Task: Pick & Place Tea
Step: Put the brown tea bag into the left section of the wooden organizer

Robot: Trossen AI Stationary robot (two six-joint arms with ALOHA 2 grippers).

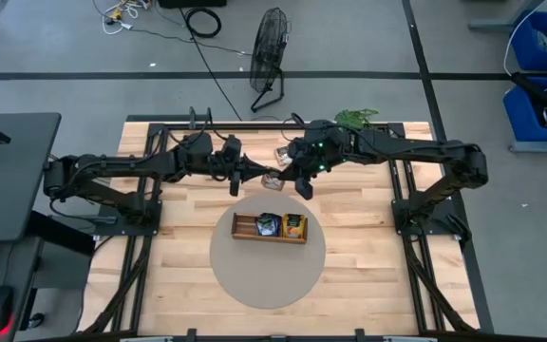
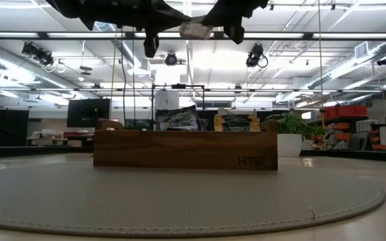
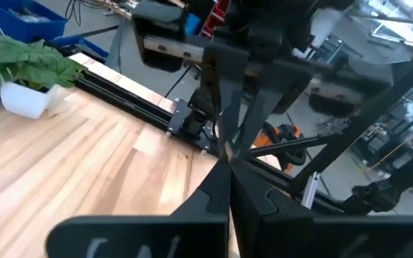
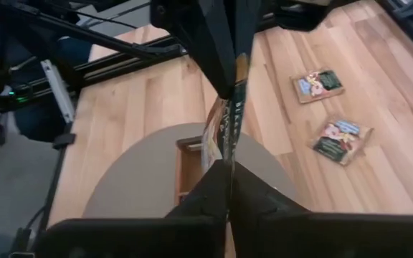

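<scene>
A pale wooden desk [image 1: 368, 275] stands on a grey floor, with a round grey mat [image 1: 267, 275] at its middle and a black fan [image 1: 269, 52] on the floor beyond the far edge. On the mat sits a long wooden tray [image 1: 245, 228] holding a couple of tea packets upright in its compartments.

Both arms reach in from the sides and meet above the desk, just behind the mat's far edge. The left gripper [image 1: 254, 178] and the right gripper [image 1: 292, 179] face each other, nearly tip to tip, well above the tray, as the low view shows them near the ceiling line.

Between them is a tea packet [image 2: 194, 29], seen from low down as a pale, tilted slab bridging the two sets of fingers. The right wrist view shows the same packet edge-on, pinched at one end by the right fingers and at the other by the left arm's dark fingers. The left fingers are clenched, seemingly on the packet's far edge, though the left wrist view is too crowded to be sure.

The right wrist view shows two more packets [image 4: 318, 84] [image 4: 341, 140] lying flat on the bare wood, apart from the mat. The left wrist view shows a white potted plant [image 3: 29, 75] at the desk's corner.
</scene>
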